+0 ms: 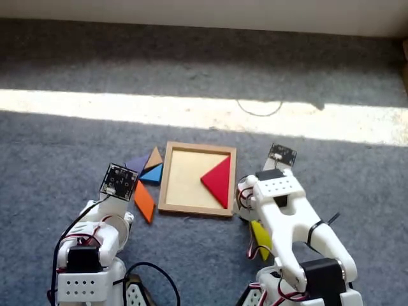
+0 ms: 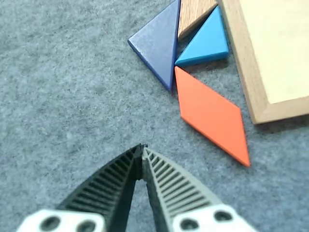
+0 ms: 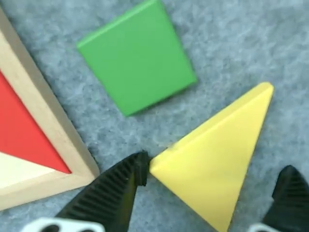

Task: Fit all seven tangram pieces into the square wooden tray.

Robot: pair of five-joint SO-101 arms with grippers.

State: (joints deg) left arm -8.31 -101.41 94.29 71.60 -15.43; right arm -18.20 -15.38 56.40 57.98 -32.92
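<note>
The square wooden tray (image 1: 185, 173) lies on the carpet with a red triangle (image 1: 218, 180) inside, against its right side. Beside its left edge lie a dark blue triangle (image 2: 157, 41), a wood-coloured triangle (image 2: 193, 14), a light blue triangle (image 2: 206, 43) and an orange parallelogram (image 2: 212, 116). My left gripper (image 2: 142, 151) is shut and holds nothing, hovering over bare carpet short of the orange piece. My right gripper (image 3: 215, 178) is open around a yellow triangle (image 3: 217, 154), one finger (image 3: 130, 179) touching its corner. A green square (image 3: 137, 58) lies just beyond, near the tray's corner (image 3: 72, 159).
Grey carpet surrounds everything, with a bright sunlit band (image 1: 191, 111) behind the tray and a thin loose wire (image 1: 258, 109) on it. In the high view the right arm's body (image 1: 287, 217) covers the green square and part of the yellow triangle (image 1: 260, 239).
</note>
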